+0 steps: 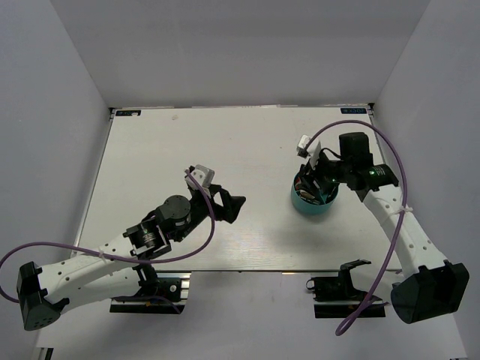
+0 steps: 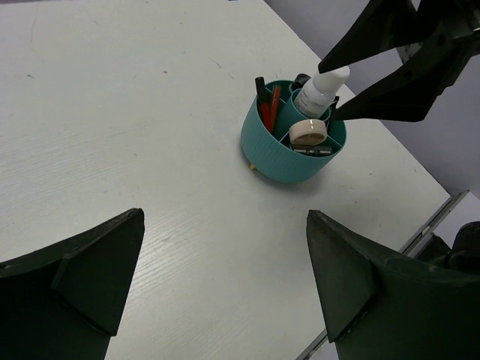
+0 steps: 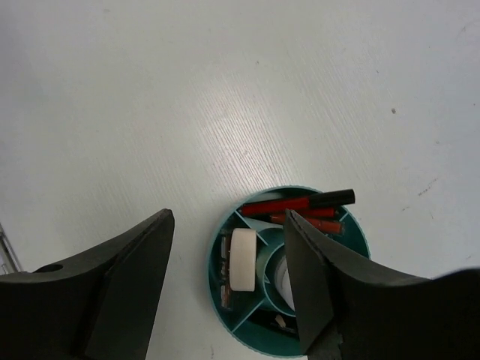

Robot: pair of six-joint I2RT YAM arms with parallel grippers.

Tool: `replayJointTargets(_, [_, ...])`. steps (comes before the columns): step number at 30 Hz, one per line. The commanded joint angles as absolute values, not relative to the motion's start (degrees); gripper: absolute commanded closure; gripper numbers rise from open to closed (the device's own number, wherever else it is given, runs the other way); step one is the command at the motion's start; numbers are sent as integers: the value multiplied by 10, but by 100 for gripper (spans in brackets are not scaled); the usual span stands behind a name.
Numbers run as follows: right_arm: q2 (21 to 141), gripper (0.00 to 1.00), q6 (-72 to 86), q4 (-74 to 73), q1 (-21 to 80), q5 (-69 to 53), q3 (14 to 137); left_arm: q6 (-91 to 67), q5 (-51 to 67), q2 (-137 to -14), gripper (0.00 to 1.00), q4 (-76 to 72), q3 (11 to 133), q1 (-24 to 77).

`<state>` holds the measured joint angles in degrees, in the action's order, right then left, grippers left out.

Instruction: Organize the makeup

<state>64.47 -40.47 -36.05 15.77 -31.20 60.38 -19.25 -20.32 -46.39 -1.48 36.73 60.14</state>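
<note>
The makeup stands in a teal round divided tub (image 2: 276, 155) (image 1: 307, 205) on the right half of the table. A white bottle (image 2: 318, 91) (image 3: 280, 279) rises from its centre cup. Red-and-black pencils (image 2: 268, 112) (image 3: 289, 204) fill one section. A round peach compact (image 2: 308, 133) (image 3: 243, 259) stands on edge beside a black palette (image 2: 312, 151). My right gripper (image 3: 229, 217) (image 1: 319, 182) hovers open right over the tub, its fingers (image 2: 375, 41) on either side of the bottle's tip without touching it. My left gripper (image 2: 225, 217) (image 1: 232, 206) is open and holds nothing, well to the left of the tub.
The white table (image 1: 225, 142) is boxed in by pale walls at the back and on both sides. A metal rail (image 2: 439, 221) runs along its near edge, close to the tub. Both arm bases sit at the near edge.
</note>
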Motion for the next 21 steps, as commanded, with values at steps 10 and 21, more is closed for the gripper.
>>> replayJointTargets(10, [666, 11, -107, -264, 159, -293, 713, -333, -287, -394, 2, 131, 404, 604])
replayJointTargets(21, [679, 11, -44, -278, 157, -239, 787, -386, -260, -407, 2, 188, 433, 599])
